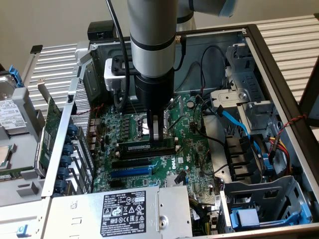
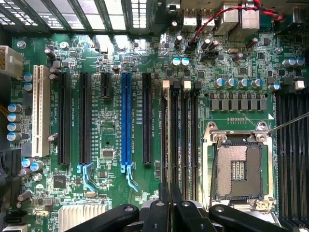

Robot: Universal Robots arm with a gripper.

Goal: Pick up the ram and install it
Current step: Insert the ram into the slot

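The ram (image 1: 144, 148), a long, narrow, thin stick with dark chips along its face and a small pale label toward the exterior view's left end, stands on edge in the bank of black memory slots (image 2: 186, 135) on the green motherboard (image 1: 192, 149) inside the open grey metal computer case (image 1: 259, 55). In the wrist view the ram (image 2: 167, 135) appears edge-on as a thin pale line in the slot of that bank farthest from the silver-framed processor socket (image 2: 239, 169). At the exterior view's far left a wider green expansion card (image 1: 50, 132) leans outside the case wall. Moving right, a long blue expansion slot (image 1: 130, 171) lies on the near side of the ram, with black slots between the two. Near the stick's right half, the tool (image 1: 157, 135) comes straight down from the grey arm; its fingers are drawn almost together, pinching the ram's top edge, as the wrist view also shows at the tool (image 2: 170, 198). Behind the tool sits the processor socket (image 1: 142, 124). Farther right, a light blue flat cable (image 1: 235, 122) runs across the case floor.
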